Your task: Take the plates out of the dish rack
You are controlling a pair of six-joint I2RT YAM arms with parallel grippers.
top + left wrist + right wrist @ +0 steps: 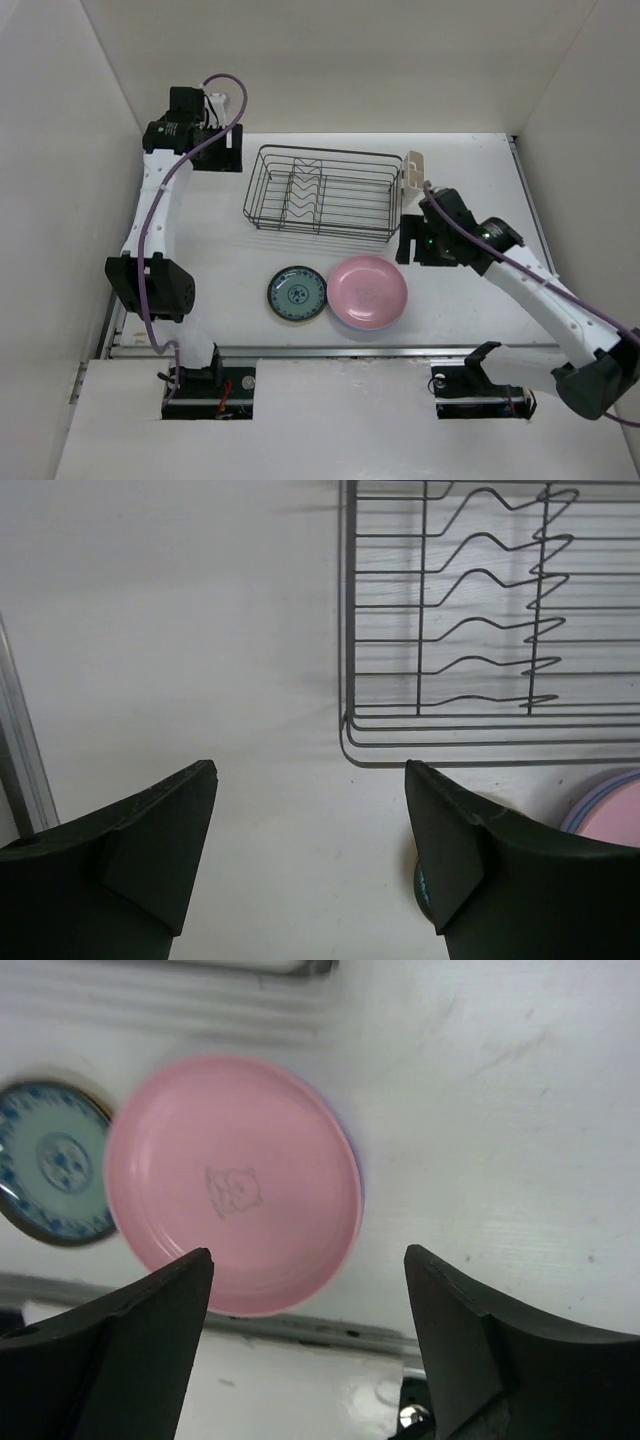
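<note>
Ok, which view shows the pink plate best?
The right wrist view: the pink plate is close and large, its centre print visible. The top external view shows the plate whole but small. The left wrist view catches only a sliver at lower right.

1. Bright, diffuse light washes my bench [220, 270] near white.
2. My jaws look dark and soft-edged in both wrist views.
3. The pink plate [235, 1185] is slightly blurred; the rack [426, 610] casts faint shadows.
</note>
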